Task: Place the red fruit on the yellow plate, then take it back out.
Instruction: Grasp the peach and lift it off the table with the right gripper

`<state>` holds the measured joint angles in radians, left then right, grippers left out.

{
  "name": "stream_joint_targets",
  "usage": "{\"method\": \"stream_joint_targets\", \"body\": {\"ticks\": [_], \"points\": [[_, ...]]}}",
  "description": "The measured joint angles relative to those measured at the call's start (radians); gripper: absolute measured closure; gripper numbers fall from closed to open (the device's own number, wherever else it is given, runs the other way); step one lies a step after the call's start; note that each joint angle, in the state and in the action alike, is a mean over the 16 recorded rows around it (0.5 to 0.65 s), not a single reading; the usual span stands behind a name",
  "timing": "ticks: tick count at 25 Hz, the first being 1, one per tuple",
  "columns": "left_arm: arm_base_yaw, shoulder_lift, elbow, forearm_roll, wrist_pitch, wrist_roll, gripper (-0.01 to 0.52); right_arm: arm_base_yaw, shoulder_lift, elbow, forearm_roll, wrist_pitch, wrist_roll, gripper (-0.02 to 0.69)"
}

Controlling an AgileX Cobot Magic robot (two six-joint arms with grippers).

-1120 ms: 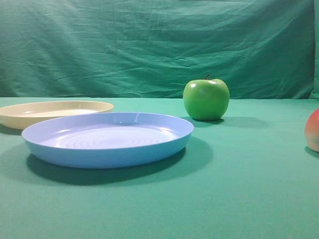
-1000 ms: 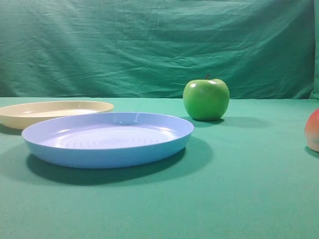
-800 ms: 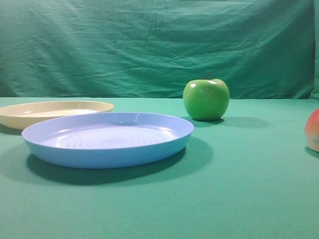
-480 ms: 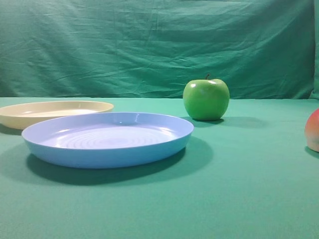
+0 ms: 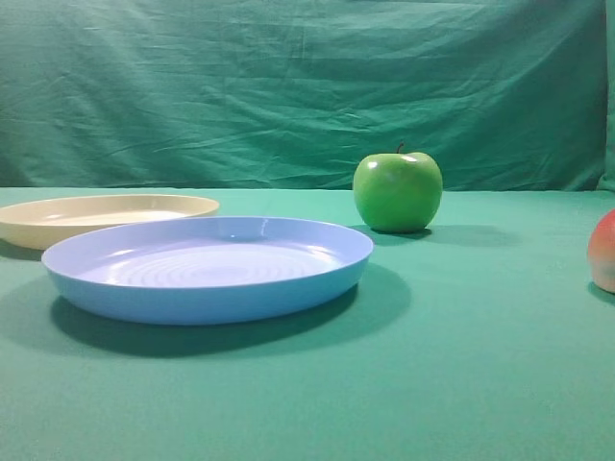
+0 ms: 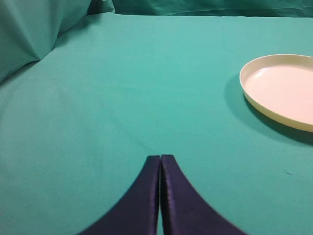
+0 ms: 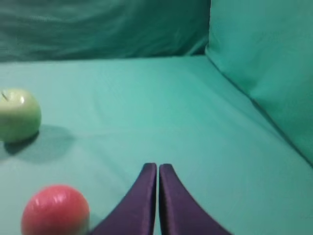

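The exterior view sits low and close over the green surface (image 5: 480, 384), facing the far backdrop. Each wrist view looks forward past its own pincer; the left shares the yellow plate (image 6: 281, 90), the right the green apple (image 7: 17, 115) and red fruit (image 7: 55, 209).

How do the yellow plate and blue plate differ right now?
The blue plate sits nearer the high camera; the yellow plate lies behind it, to the left. The blue plate's floor shows concentric ridges; the yellow plate's floor looks plain in the left wrist view. Both are shallow, round, low-rimmed and hold nothing.
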<state>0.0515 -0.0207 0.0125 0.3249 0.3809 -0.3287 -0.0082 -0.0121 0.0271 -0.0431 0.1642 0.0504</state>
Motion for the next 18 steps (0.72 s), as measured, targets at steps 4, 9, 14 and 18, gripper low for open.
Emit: {"method": "stream_joint_targets", "body": {"ticks": [4, 9, 14, 18], "points": [[0.0, 0.0, 0.0, 0.0, 0.0, 0.0, 0.514, 0.0, 0.001, -0.014, 0.0, -0.108, 0.031, 0.665], [0.0, 0.0, 0.0, 0.0, 0.0, 0.0, 0.514, 0.0, 0.035, -0.093, 0.015, -0.138, 0.076, 0.665], [0.0, 0.0, 0.0, 0.0, 0.0, 0.0, 0.514, 0.0, 0.131, -0.238, 0.025, -0.005, 0.093, 0.665], [0.0, 0.0, 0.0, 0.0, 0.0, 0.0, 0.514, 0.002, 0.251, -0.385, 0.056, 0.185, 0.064, 0.665]]}}
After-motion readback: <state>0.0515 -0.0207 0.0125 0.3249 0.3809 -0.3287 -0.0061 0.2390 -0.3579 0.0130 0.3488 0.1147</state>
